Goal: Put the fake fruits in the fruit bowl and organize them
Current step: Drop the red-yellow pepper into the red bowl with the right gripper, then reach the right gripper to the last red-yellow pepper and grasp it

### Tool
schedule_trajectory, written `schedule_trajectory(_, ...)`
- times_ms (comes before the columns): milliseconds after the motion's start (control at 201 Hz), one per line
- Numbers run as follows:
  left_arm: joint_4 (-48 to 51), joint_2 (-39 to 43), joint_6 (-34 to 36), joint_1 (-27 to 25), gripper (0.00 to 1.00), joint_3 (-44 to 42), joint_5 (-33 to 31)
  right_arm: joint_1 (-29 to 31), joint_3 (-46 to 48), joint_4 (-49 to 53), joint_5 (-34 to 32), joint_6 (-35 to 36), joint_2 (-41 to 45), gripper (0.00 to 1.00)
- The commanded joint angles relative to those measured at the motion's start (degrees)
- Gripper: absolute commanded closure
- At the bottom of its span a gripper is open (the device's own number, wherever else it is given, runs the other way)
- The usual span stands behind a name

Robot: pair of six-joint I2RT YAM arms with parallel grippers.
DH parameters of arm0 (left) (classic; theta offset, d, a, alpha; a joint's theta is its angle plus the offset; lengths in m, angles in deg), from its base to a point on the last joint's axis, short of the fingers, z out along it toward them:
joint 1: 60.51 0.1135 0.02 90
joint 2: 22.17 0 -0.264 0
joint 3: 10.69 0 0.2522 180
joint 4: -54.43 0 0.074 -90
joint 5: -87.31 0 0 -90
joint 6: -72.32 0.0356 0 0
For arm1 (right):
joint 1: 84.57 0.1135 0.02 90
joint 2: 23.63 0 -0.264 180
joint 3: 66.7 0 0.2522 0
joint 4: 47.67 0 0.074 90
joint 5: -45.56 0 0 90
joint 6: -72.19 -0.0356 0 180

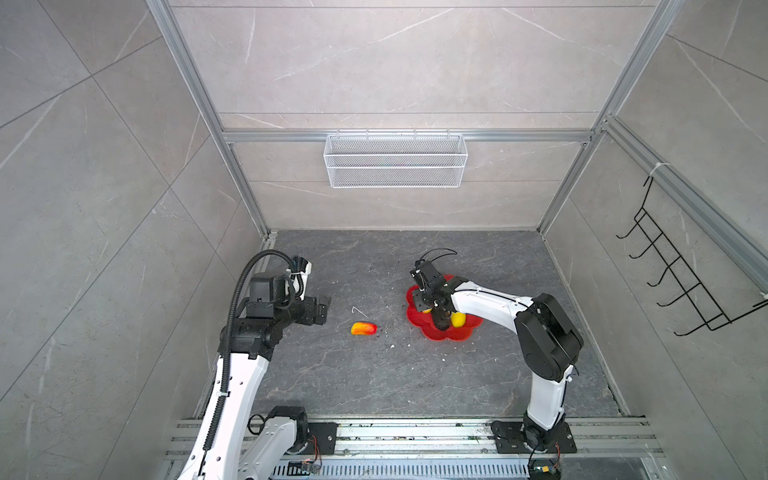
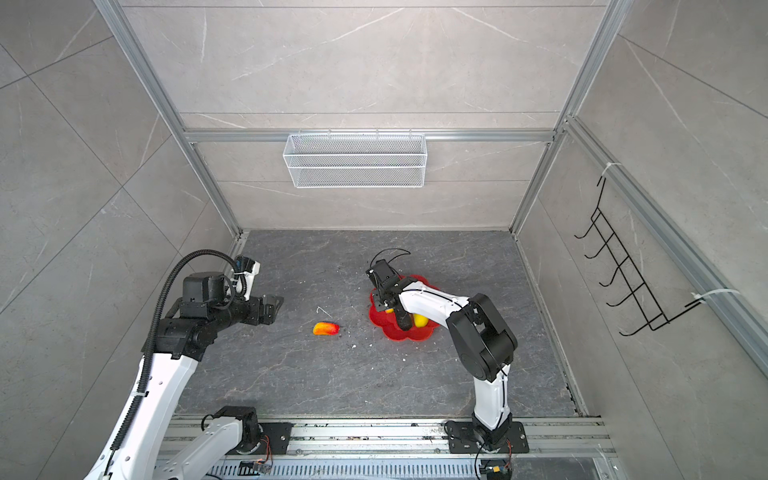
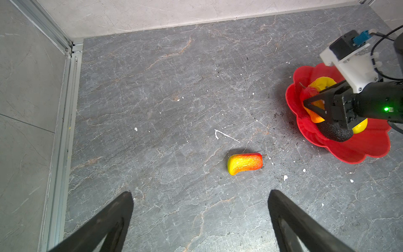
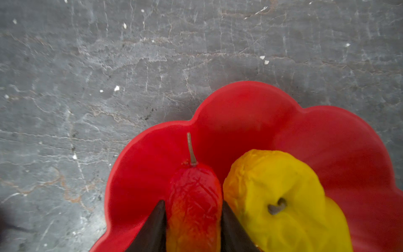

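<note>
A grey, veined tabletop (image 1: 374, 374) is enclosed by grey tiled walls and aluminium framing. A white wire basket (image 1: 395, 160) is hung on the back wall and a black hook rack (image 1: 681, 274) on the right-hand wall.

The red, petal-edged fruit bowl (image 1: 453, 334) is set on the right half of the tabletop, as is seen in both top views. Four fruits are held in it:
- a red-orange fruit (image 4: 194, 181) with its stem pointed at the rim
- a long yellow fruit (image 4: 272, 185) laid touching it
- a round yellow fruit (image 3: 361, 127)
- a dark oval fruit (image 3: 335, 133) near the rim

The right tool (image 4: 193, 201) is lowered into the bowl. Its two fingers are placed on either side of the red-orange fruit, close against its flanks. Whether the fruit is gripped or merely flanked cannot be told.

A second red-orange-yellow fruit (image 1: 364, 328) is left lying on its side on the bare tabletop. It is well apart from the bowl and between the two arms.

The left tool (image 3: 200, 193) is held above the tabletop near this loose fruit, with its fingers spread wide apart and nothing between them.

White specks and dark crumbs are scattered over the tabletop.
</note>
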Motion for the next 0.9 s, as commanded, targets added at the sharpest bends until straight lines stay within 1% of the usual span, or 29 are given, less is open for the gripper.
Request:
schedule_trajectory(0,-0.87,0.16,0.06,0.36,0.0,0.3,0.29,0.14,0.21,-0.05,-1.34,-0.89,-0.85,0.52)
schedule_trajectory(139,-0.93,-0.07,0.06,0.31,0.0,0.24,0.29,0.27,0.33,0.78,-2.0,-0.13,0.74,0.47)
schedule_trajectory(189,-0.95,-0.22,0.04,0.36,0.0,0.27,0.29,0.41,0.37,0.91,-2.04,0.46,1.82,0.44)
schedule_trajectory(249,-0.94,-0.25,0.04,0.36,0.0,0.34,0.29,0.67,0.72,0.91,-2.24,1.51,3.49,0.36)
schedule_trajectory(368,-0.9,-0.33,0.0,0.36,0.0,0.31,0.21,1.84,0.66,1.17,-1.67,4.21,7.25,0.13)
schedule_trajectory(463,-0.81,-0.34,0.06,0.36,0.0,0.32,0.1,4.28,0.12,0.42,0.39,7.65,9.88,0.0)
schedule_trajectory(553,-0.82,-0.3,0.04,0.31,0.0,0.22,0.1,7.53,-0.96,-0.77,4.03,12.27,10.65,0.0)
schedule_trajectory(617,-0.81,-0.22,0.04,0.29,0.0,0.22,0.12,9.32,-2.51,-0.97,9.82,15.6,9.65,0.0)
schedule_trajectory(717,-0.74,-0.24,0.06,0.34,0.0,0.33,0.21,11.52,-6.87,1.59,17.78,19.78,4.8,0.0)
schedule_trajectory(792,-0.73,0.0,0.04,0.36,0.0,0.31,0.13,13.44,-10.53,3.88,20.71,22.6,0.37,0.0)
schedule_trajectory(891,-0.73,0.37,0.13,0.36,0.0,0.24,-0.23,15.13,-13.58,4.29,23.75,24.16,-4.1,0.0)
